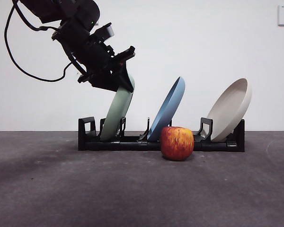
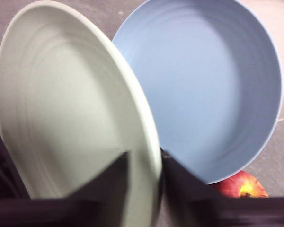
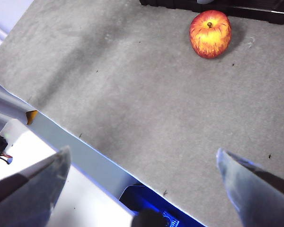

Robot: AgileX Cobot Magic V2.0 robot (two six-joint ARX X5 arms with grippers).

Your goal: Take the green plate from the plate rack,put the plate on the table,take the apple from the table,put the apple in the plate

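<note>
Step in hand: lift the green plate (image 1: 117,113) out of the rack (image 1: 161,142).

1. Left gripper (image 1: 125,81): it sits on the green plate's upper rim, one jaw on each face, closed on the rim as the left wrist view shows. The plate below it stands tilted in the rack's leftmost slot, lower edge seated between the prongs.

2. Clearance: the blue plate (image 1: 168,108) leans in the next slot, just beyond the gripper's outer jaw and parallel to the green one. Judgement: draw the green plate out along its own tilt, not straight up, so its edge clears the prongs without dragging the rack or knocking the blue plate.

3. Apple (image 1: 177,143): it rests on the table (image 1: 132,189) in front of the rack, well below and beyond the gripper. Set the plate down clear of it.

4. White plate (image 1: 231,109): farthest from the gripper; no interference expected.

5. Right gripper (image 3: 142,189): jaws spread wide, empty, waiting at the table's edge, apple far ahead of it
</note>
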